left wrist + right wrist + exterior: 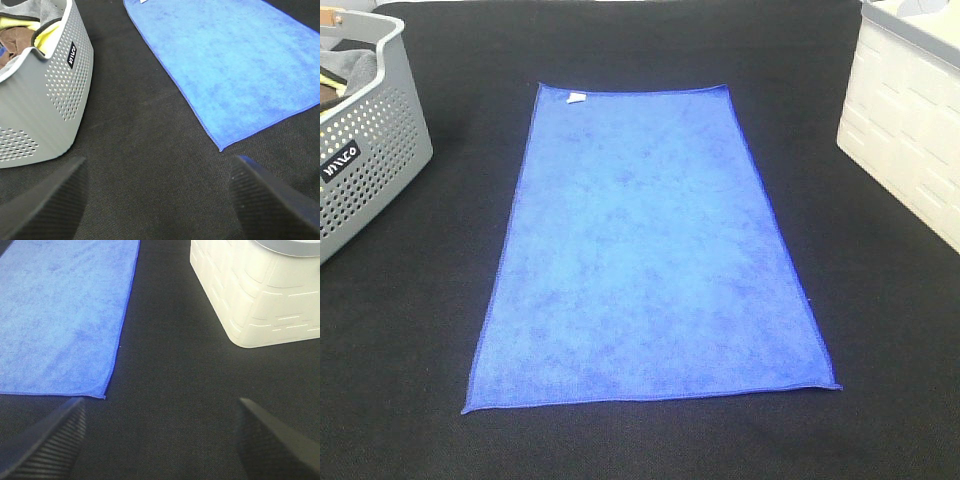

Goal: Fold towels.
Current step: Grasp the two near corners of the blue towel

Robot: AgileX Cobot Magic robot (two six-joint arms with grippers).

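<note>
A blue towel [650,255] lies flat and unfolded on the black table, long side running away from me, with a small white tag [576,98] at its far left corner. It also shows in the left wrist view [235,60] and the right wrist view [60,315]. My left gripper [157,200] is open and empty over bare table, just off the towel's near left corner. My right gripper [160,440] is open and empty, just off the towel's near right corner. Neither gripper shows in the exterior high view.
A grey perforated basket [365,150] holding several cloths stands at the far left; it also shows in the left wrist view [55,100]. A cream plastic bin [910,130] stands at the far right, also in the right wrist view [260,295].
</note>
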